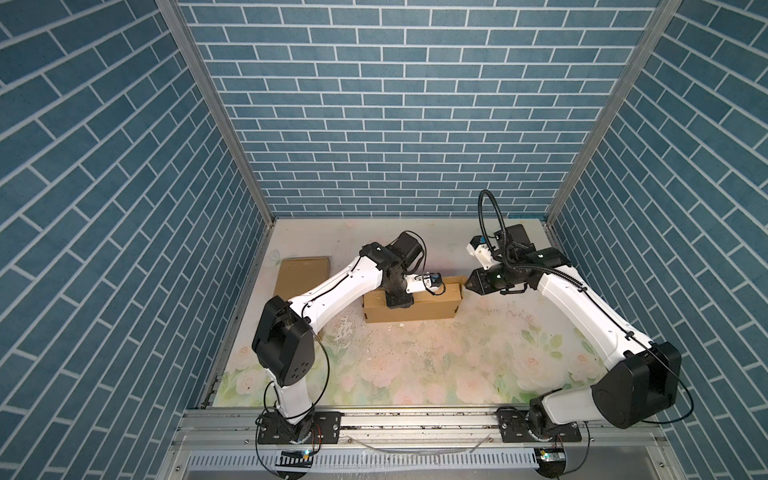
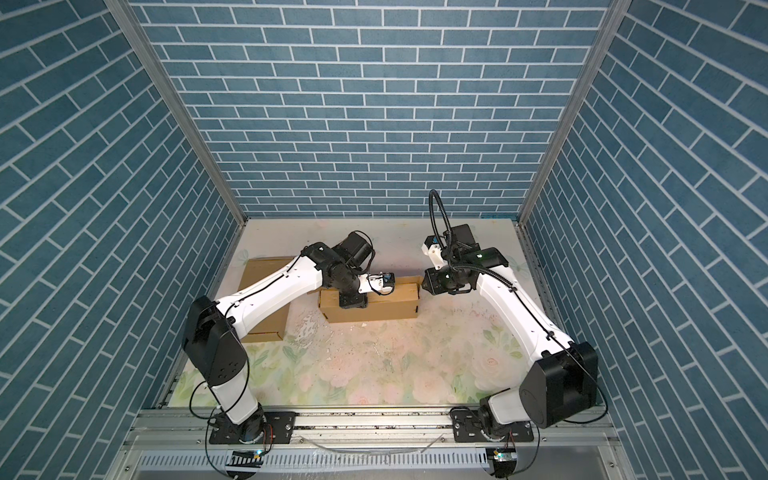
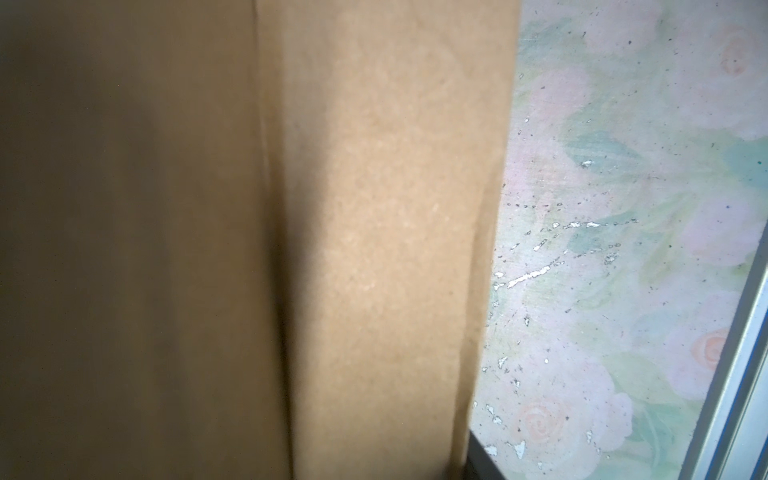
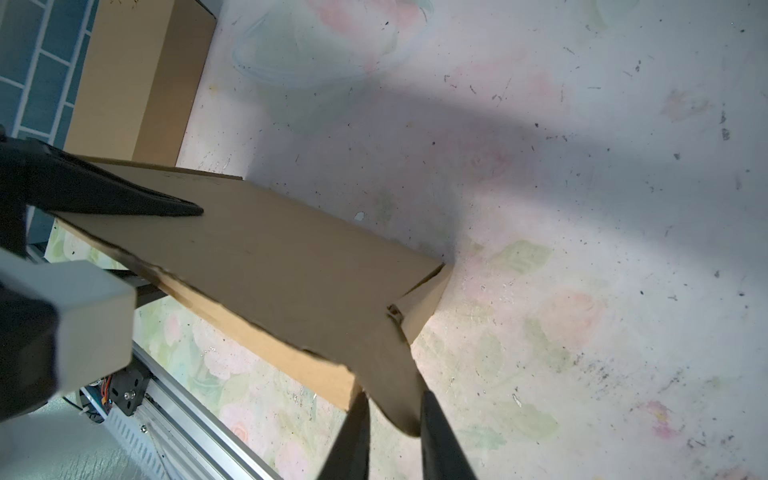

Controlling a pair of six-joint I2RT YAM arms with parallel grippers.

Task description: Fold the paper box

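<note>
Floral table (image 1: 415,365). Left gripper (image 1: 400,302) rests on box (image 1: 415,311); opening unclear. Right gripper (image 4: 394,397) straddles flap (image 4: 390,365), jaws narrow, grip unconfirmed. Pinch firmly, then swing flap inward along its crease.

The paper box (image 1: 411,307) near the middle of the table is plain tan brown. So is the flat cardboard (image 1: 301,276) by the table's left edge. The table (image 1: 436,374) carries a pale, washed-out print of pink roses and green leaves on cream, flecked with white scuffs and dark specks. The walls (image 1: 395,104) all round are blue brick pattern with thin white joints. The left arm (image 1: 345,286) and right arm (image 1: 582,307) are white with black joints and black cables. The rail (image 1: 415,424) along the front edge is silver.
</note>
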